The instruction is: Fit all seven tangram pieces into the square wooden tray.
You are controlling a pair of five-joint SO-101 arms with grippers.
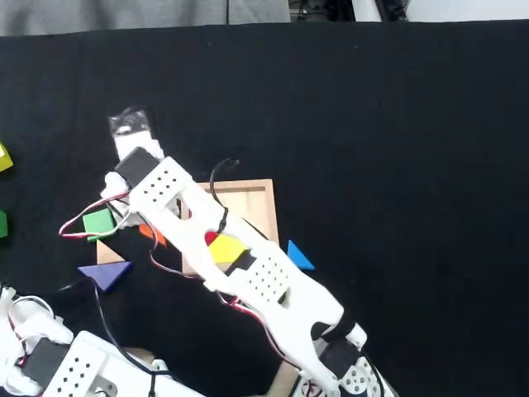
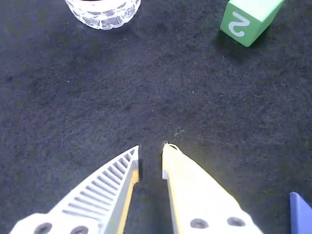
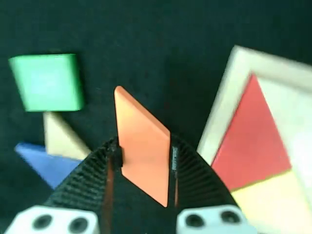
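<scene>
Your right tool (image 3: 144, 150) is closed on an orange slanted piece (image 3: 139, 126), gripping it by its two long edges. The piece's lower corner is in plain sight between the fingers. You cannot tell from the wrist view whether it is touching the dark surface (image 1: 397, 124) or raised off it.

Just beside the orange piece sits a green square (image 3: 46, 82). A tan triangle (image 3: 61, 139) and a blue triangle (image 3: 41, 161) lie next to it, and the blue one is partly hidden behind the tool's finger.

On the other side of the orange piece is the wooden tray (image 3: 222, 105). It holds a red triangle (image 3: 253, 131) with a yellow piece (image 3: 270, 195) against it. Both are blurred, and the yellow one is cut off at the picture's edge.

From above, the right arm lies across the tray and covers much of its floor, so you cannot see how the pieces inside are seated. A second blue triangle (image 1: 299, 256) lies on the surface just outside the tray's right side.

Your left tool (image 2: 151, 148) hangs over bare surface, with its fingers a narrow gap apart and nothing between them. Ahead of it are a glass bowl (image 2: 103, 9) and a green numbered block (image 2: 246, 19), both cut off at the picture's edge. A blue corner (image 2: 301, 214) pokes in beside the tool, too little of it to identify.
</scene>
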